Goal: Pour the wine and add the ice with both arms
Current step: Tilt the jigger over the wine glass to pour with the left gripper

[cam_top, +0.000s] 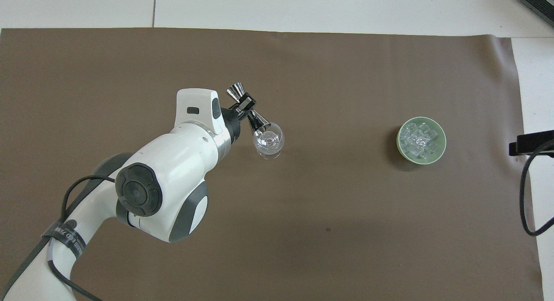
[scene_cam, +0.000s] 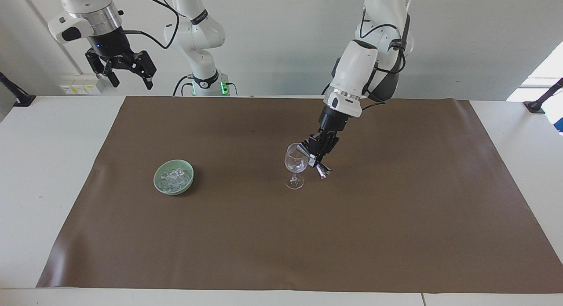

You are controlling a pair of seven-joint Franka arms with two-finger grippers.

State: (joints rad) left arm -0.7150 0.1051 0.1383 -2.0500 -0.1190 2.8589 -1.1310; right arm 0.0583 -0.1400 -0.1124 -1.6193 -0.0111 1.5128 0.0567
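Left end effector [scene_cam: 317,154] clamped on a steel jigger's [scene_cam: 315,158] narrow waist, tipped over the fragile, top-heavy wine glass [scene_cam: 295,165]; right end effector [scene_cam: 127,71] waits, fingers apart; ice [scene_cam: 174,179] likely slippery.

Two robot arms [scene_cam: 358,73] [scene_cam: 88,16] are sharing a brown-matted tabletop [scene_cam: 396,235] holding one wine glass [scene_cam: 295,163], one steel jigger [scene_cam: 315,160] and one green bowl [scene_cam: 173,177] of ice cubes [scene_cam: 174,177].
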